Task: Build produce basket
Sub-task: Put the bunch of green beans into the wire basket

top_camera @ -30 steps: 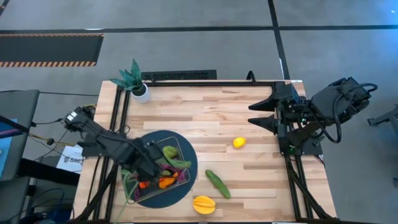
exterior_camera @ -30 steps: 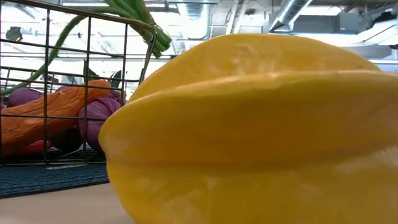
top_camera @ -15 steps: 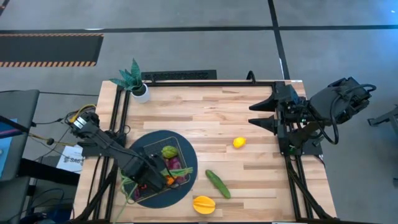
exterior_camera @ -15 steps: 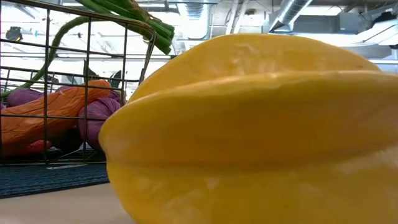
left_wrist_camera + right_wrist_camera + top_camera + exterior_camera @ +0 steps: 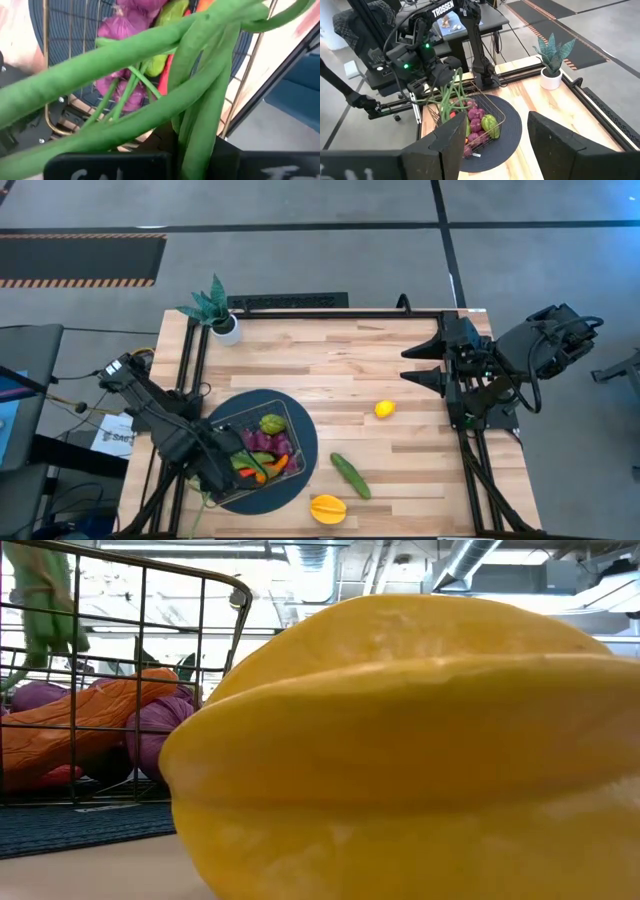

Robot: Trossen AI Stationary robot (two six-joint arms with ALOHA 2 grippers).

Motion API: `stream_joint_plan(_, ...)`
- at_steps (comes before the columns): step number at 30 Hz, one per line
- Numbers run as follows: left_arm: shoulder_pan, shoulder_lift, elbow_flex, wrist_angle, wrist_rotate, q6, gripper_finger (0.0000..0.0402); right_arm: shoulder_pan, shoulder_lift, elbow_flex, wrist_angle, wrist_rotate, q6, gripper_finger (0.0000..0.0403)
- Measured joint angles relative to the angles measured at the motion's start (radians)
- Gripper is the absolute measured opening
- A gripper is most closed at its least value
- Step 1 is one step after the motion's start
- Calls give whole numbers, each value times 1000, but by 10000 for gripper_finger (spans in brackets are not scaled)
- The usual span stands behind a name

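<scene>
Left end effector (image 5: pixel 208 473) shifted outward, beans (image 5: pixel 200 100) filling wrist view

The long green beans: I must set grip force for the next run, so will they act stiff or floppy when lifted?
Probably floppy: in the right wrist view the long green beans curve and droop from the shut left gripper above the basket. Likely light too, since a pinch at one end carries the bunch. The loose strands may snag the wire.

basket (image 5: pixel 262 459): wire, on mat, part-filled | cucumber (image 5: pixel 350 475), lemon (image 5: pixel 384 409): outside
</scene>
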Motion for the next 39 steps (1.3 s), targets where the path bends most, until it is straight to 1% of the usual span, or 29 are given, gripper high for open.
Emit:
stream_joint_plan(3,-18,0,-11,5,2,-16,0,0,0,0,0,0,0,227)
stream_joint_plan(5,-23,-1,-62,2,21,-20,0,0,0,0,0,0,0,227)
stream_joint_plan(7,-32,-4,-140,3,78,-20,0,0,2,0,0,0,0,227)
stream_joint_plan(12,-70,-11,-346,0,284,-15,0,0,15,0,0,-18,0,227)
stream_joint_plan(14,-82,-11,-393,-1,340,-5,0,-1,18,0,0,-22,0,227)
stream_joint_plan(16,-86,-11,-416,0,364,2,0,-1,22,0,0,-24,0,227)
stream_joint_plan(18,-85,-12,-420,0,365,12,0,-3,29,0,1,-24,0,227)
stream_joint_plan(24,-52,-10,-421,15,301,88,0,-3,36,0,1,-23,0,227)
stream_joint_plan(30,-15,-10,-420,58,288,176,9,-3,47,0,0,-23,-4,227)
stream_joint_plan(34,21,-10,-420,90,289,225,38,-3,52,0,0,-25,-7,227)
stream_joint_plan(39,86,-10,-420,93,257,275,96,-3,66,-1,-14,-39,-8,227)
